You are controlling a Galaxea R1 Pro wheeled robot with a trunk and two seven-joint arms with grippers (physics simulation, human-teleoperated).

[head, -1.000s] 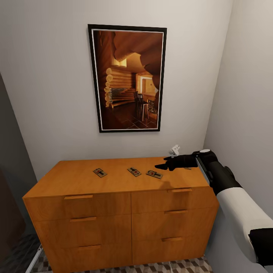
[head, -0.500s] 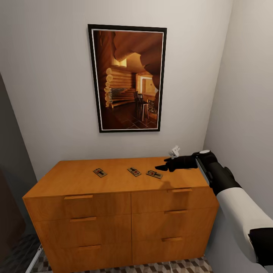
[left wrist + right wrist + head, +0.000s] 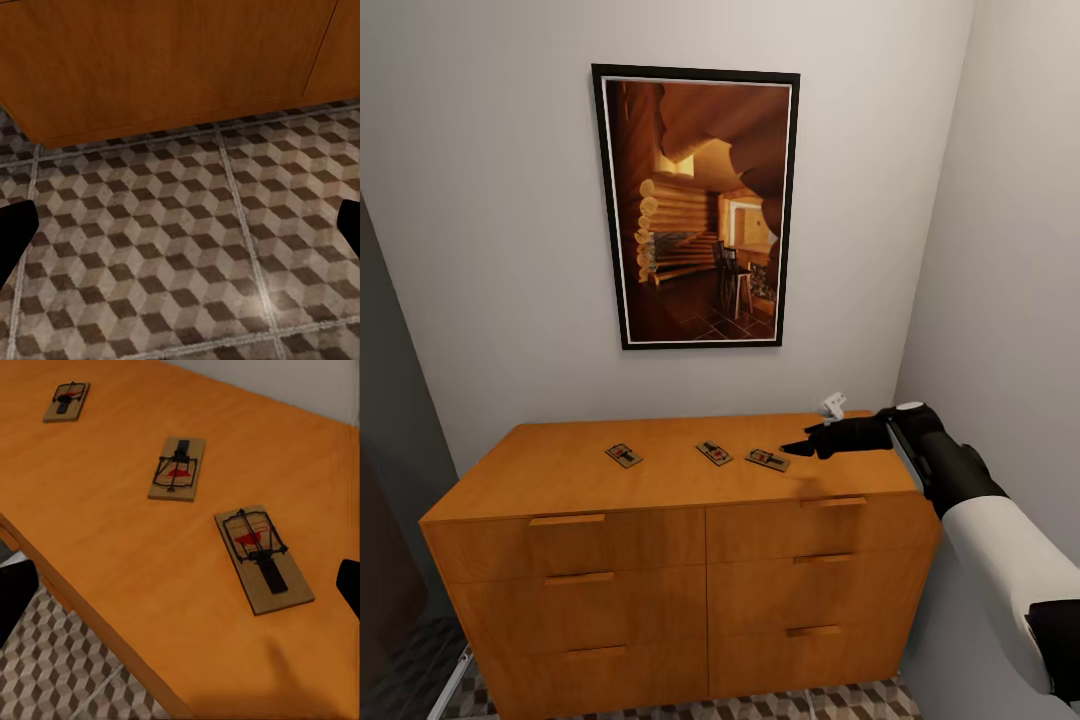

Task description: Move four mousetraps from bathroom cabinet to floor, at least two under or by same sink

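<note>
Three flat tan mousetraps (image 3: 262, 558) lie on the smooth orange cabinet (image 3: 560, 470) — right gripper (image 3: 800, 449), fingers apart, at their 3 o'clock; the left wrist view adds cube-patterned floor (image 3: 180, 247).

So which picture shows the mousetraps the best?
The right wrist view. It looks down on the cabinet top from close by, so the nearest mousetrap shows its wire and red mark clearly, with two more behind it. The head view shows three as tiny boards. The left wrist view shows floor tiles.
</note>
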